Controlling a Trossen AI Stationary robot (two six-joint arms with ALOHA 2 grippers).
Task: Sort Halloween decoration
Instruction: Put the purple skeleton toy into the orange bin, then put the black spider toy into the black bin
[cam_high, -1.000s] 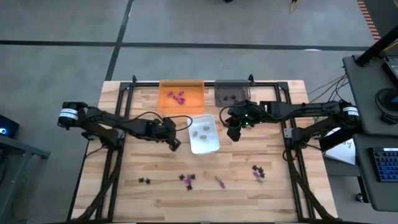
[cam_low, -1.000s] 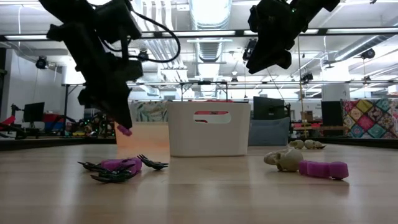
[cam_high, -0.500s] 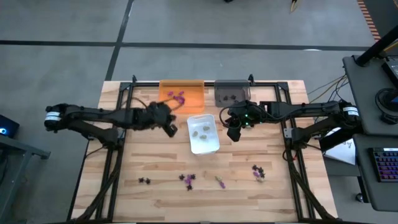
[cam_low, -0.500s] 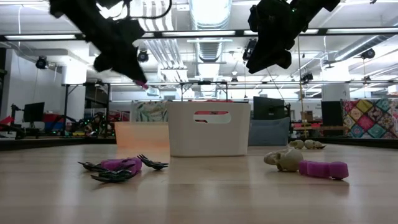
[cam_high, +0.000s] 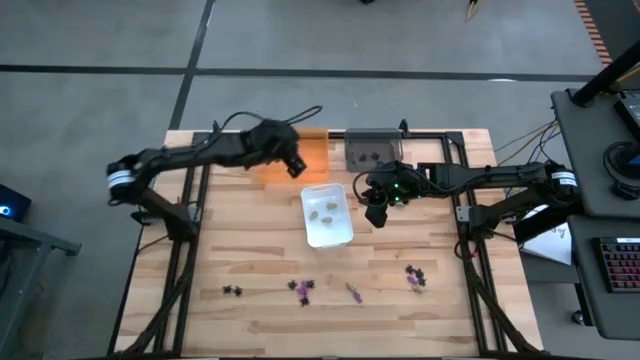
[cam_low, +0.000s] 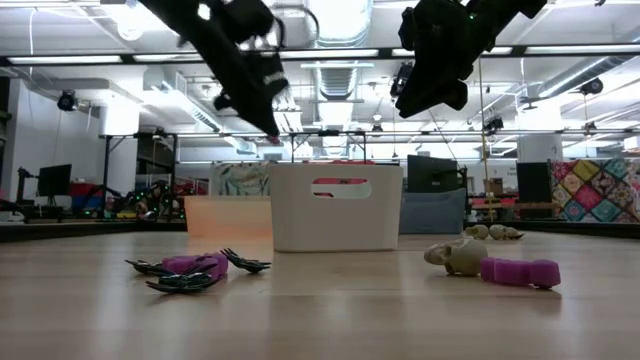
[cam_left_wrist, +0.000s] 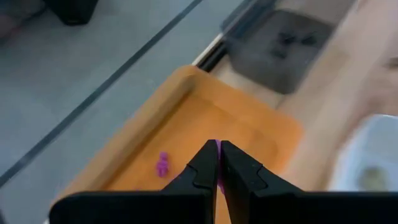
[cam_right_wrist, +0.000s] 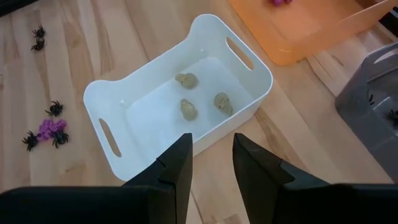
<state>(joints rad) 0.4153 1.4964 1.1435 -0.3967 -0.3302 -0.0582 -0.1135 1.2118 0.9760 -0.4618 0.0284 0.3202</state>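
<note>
The left gripper (cam_high: 295, 166) is held above the orange tray (cam_high: 316, 170) at the far side of the table (cam_high: 250, 250), left of centre. Its fingers (cam_left_wrist: 239, 171) are pressed together, and a sliver of purple (cam_left_wrist: 219, 180) is seen pinched between them in the left wrist view; what kind of piece it is cannot be told. Below it, one purple piece (cam_left_wrist: 162, 165) is seen lying on the orange tray's floor.

The right gripper (cam_high: 375, 213) is held just to the right of the white tray (cam_high: 347, 236), near the table's centre. Its fingers (cam_right_wrist: 258, 168) are set apart, and nothing is seen between them. Three pale beige pieces (cam_right_wrist: 188, 109) are seen lying inside the white tray. The grey tray (cam_high: 372, 150) is placed to the right of the orange one, at the far edge, and black pieces (cam_high: 371, 155) are seen inside it.

Unsorted pieces are spread along the near part of the table. Two black pieces are found at the near left. A purple and black cluster (cam_high: 303, 288) is found near the middle, with a pale and purple pair (cam_high: 354, 292) just to its right. Another purple and black cluster (cam_high: 414, 277) is found at the near right. In the low view, purple pieces tangled with black spiders (cam_low: 195, 270) are seen close by, and a pale skull (cam_low: 460, 257) is seen touching a purple piece (cam_low: 520, 271).
</note>
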